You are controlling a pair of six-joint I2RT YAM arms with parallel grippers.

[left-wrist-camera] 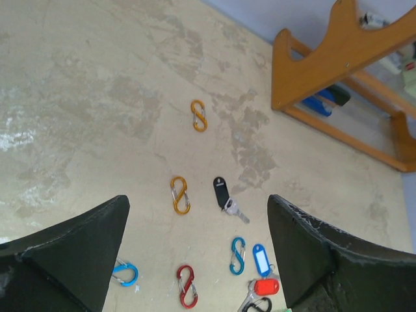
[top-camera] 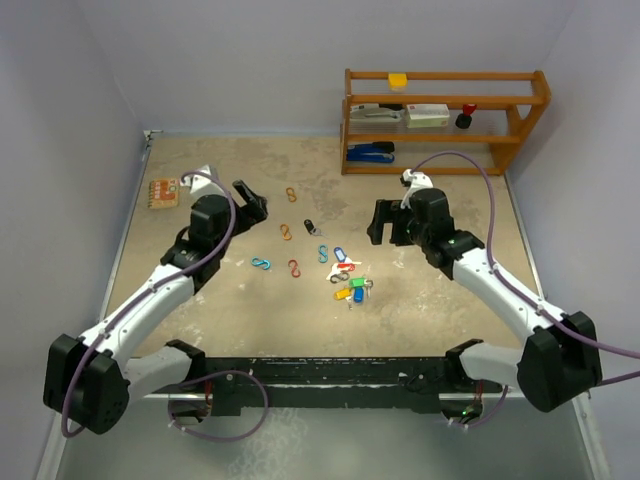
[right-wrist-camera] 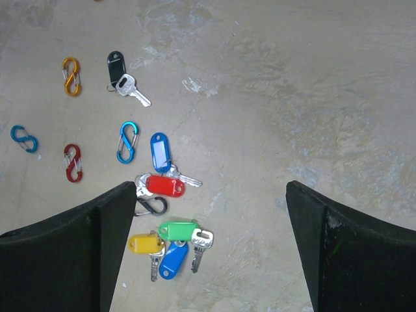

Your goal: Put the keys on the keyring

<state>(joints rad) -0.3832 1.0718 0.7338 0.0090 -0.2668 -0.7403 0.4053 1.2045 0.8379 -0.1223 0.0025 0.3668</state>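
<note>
On the table [top-camera: 430, 310] between left gripper [top-camera: 252, 203] and right gripper [top-camera: 380, 222], both gaping and empty, the keys [right-wrist-camera: 175, 229] lie bunched flat; light, thin, likely slippery; best pinched by a plastic head.

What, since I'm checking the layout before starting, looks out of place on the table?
Only the black-tagged key: it lies alone near an orange carabiner, apart from the other keys, which are clustered together. Nothing looks damaged.
</note>
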